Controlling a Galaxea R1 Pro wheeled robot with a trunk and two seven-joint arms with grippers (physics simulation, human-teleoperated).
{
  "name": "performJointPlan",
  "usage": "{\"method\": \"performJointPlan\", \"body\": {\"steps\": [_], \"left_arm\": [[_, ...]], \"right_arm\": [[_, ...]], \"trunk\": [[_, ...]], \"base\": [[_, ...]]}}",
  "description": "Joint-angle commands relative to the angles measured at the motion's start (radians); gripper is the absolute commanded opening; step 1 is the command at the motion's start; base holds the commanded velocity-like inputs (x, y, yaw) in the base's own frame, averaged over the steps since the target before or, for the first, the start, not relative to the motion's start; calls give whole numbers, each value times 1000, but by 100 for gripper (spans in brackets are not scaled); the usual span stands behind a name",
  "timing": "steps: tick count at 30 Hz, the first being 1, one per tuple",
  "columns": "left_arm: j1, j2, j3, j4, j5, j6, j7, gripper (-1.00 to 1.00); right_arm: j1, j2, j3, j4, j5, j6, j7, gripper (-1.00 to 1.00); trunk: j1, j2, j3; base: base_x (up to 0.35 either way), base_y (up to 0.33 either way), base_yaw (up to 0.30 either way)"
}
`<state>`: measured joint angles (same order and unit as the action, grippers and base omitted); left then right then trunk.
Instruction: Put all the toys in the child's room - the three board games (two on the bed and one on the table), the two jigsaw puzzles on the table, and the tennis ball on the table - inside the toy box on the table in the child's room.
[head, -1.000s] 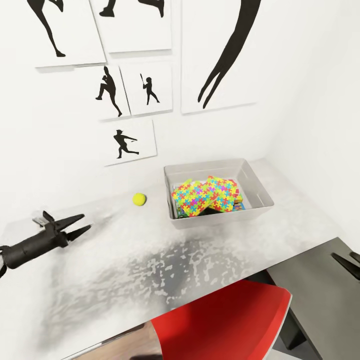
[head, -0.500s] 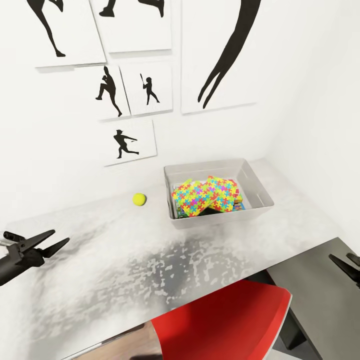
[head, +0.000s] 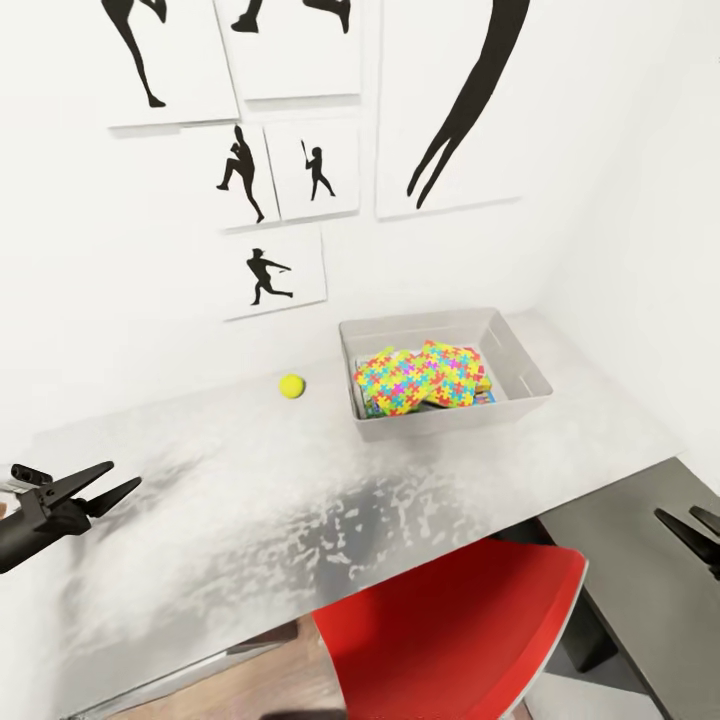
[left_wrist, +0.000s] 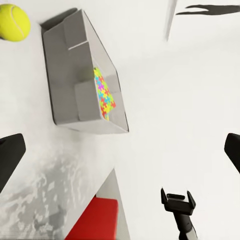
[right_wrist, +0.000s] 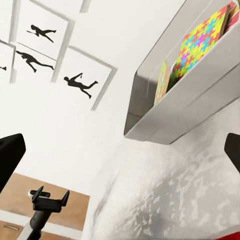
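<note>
Jigsaw puzzles (head: 422, 377) are seen lying in the toy box (head: 520, 355) far right on the table (head: 250, 500); tennis ball (head: 291, 386) rests just left. Left gripper (head: 112, 483) and right gripper (head: 690, 525) are held apart.

Bare desk (head: 250, 500) is left along the front edge; the back corner is taken by the toy box (head: 520, 365).
</note>
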<state>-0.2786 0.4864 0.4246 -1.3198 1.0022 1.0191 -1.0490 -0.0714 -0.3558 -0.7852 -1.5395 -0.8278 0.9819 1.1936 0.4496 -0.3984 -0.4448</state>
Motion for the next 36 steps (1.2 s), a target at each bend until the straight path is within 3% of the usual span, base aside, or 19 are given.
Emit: {"method": "performJointPlan", "body": {"steps": [1, 36], "left_arm": [[-1, 0, 0, 0, -1, 4, -2, 100], [0, 3, 3, 0, -2, 4, -3, 100]], "right_arm": [[-1, 0, 0, 0, -1, 5, 2, 100], [-1, 16, -3, 4, -1, -41, 11, 100]], "trunk": [[0, -2, -1], [0, -2, 51]], "base": [[-38, 8, 0], [-3, 1, 0]]}}
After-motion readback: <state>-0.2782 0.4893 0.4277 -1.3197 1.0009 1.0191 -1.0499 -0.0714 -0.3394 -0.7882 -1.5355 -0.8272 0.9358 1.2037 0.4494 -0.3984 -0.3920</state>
